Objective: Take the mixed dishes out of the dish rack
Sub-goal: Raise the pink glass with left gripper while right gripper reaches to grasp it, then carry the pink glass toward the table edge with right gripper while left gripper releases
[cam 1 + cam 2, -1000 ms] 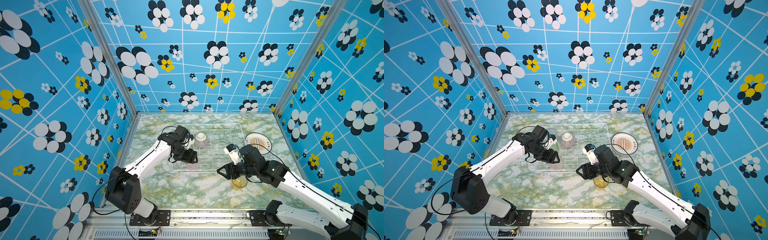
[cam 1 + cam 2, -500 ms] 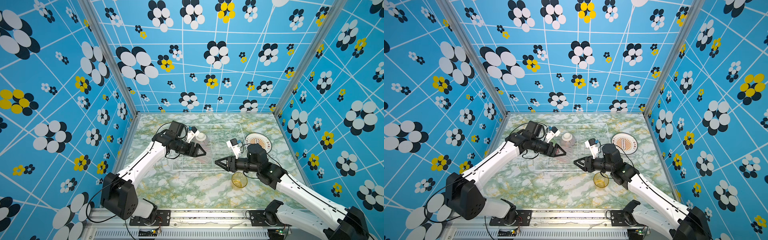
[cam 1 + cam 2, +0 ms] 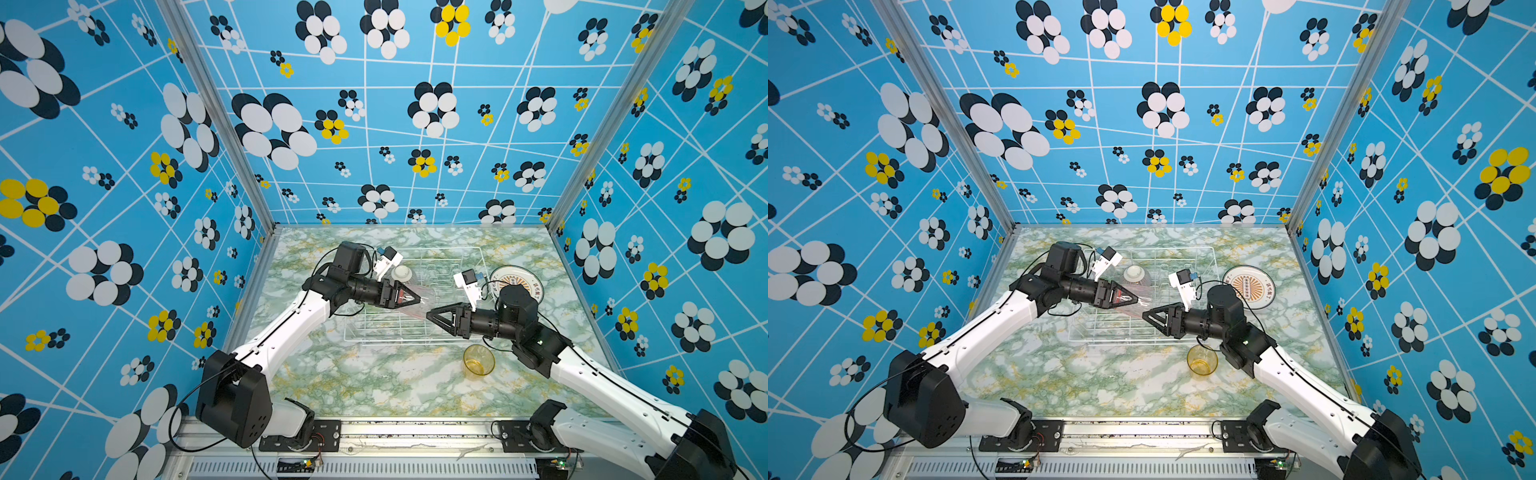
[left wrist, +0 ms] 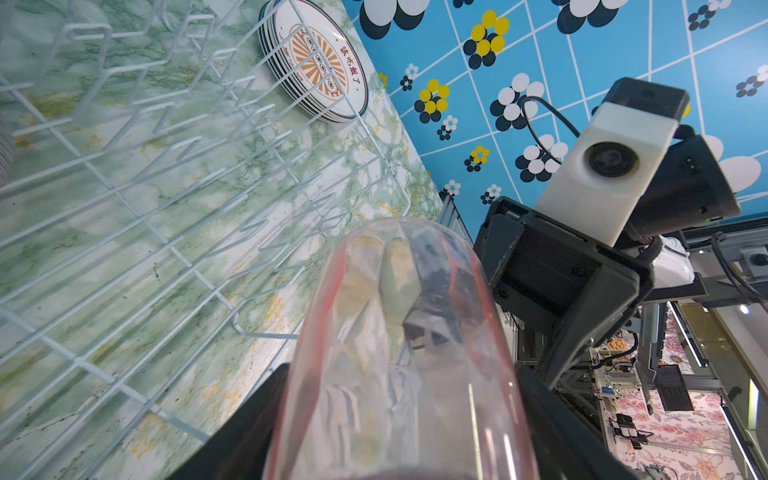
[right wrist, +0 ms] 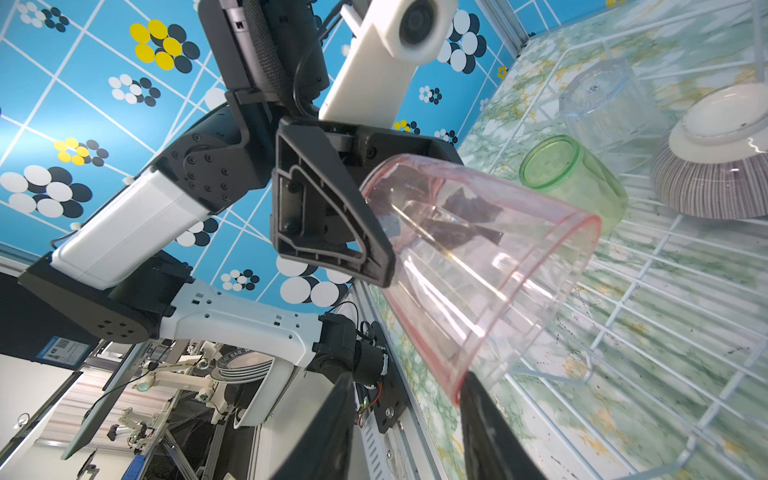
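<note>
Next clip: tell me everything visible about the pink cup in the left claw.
The pink cup is a see-through, plastic-looking tumbler, faintly pink with a deeper pink rim, widening from base to mouth. It looks empty. It is held nearly on its side in the air over the wire rack. The left claw is shut across its base end. Its open mouth points at the right claw, whose tip sits right by the rim; whether they touch cannot be told.

Four tumblers are showing: pink (image 5: 478,266), green (image 5: 573,178), clear (image 5: 602,99), amber (image 3: 478,360). One bowl (image 5: 715,166) and one rack (image 3: 386,328) are appearing; plates (image 4: 320,62) are stacking seemingly five high.
</note>
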You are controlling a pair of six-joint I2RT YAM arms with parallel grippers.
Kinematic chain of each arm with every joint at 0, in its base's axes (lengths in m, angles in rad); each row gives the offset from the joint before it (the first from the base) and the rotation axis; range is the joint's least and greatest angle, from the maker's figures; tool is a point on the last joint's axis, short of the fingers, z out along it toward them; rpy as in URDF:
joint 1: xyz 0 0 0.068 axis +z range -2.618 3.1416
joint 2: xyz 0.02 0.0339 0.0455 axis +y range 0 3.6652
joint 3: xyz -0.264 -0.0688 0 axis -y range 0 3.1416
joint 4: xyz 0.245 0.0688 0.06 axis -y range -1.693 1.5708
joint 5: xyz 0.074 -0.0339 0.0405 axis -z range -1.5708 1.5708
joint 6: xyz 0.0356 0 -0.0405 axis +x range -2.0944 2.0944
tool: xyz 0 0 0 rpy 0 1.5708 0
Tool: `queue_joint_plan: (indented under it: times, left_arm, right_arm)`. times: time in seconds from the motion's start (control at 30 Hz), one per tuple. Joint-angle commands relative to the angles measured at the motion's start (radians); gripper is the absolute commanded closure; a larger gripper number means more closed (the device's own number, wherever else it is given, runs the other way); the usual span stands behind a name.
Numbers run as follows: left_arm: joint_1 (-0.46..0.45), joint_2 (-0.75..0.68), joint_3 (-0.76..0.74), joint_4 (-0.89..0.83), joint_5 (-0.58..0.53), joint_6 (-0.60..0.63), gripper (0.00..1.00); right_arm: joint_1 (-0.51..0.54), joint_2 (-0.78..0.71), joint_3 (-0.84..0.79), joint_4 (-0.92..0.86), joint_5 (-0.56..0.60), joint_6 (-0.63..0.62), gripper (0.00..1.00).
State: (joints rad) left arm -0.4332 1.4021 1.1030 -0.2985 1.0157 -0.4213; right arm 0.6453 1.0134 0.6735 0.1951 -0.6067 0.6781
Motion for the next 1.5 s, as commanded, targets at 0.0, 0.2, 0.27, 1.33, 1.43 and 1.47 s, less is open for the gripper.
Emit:
queue_joint_plan:
  times: [0.0,0.2,0.27,1.33,1.43,1.47]
  left_arm:
    - [0.001,-0.023,-0.026,0.148,0.077,-0.077,0.37]
    - [-0.007,-0.017,-0.062,0.289,0.11,-0.168,0.37]
    - [-0.011,-0.012,-0.071,0.339,0.12,-0.2,0.37]
    - [-0.022,-0.061,-0.002,0.178,0.055,-0.082,0.09]
    - [-0.002,-0.098,0.021,0.073,-0.001,-0.024,0.09]
    - [0.006,-0.111,0.032,0.023,-0.033,0.003,0.09]
  right_arm:
    - [-0.006,0.024,0.024,0.079,-0.031,0.012,0.58]
    - [-0.007,0.066,0.04,0.188,-0.051,0.036,0.62]
    - [-0.006,0.078,0.039,0.228,-0.057,0.048,0.63]
    - [-0.006,0.017,0.145,-0.033,-0.074,-0.093,1.0]
    - [-0.006,-0.007,0.194,-0.185,-0.062,-0.158,1.0]
    - [-0.006,-0.014,0.219,-0.255,-0.052,-0.186,1.0]
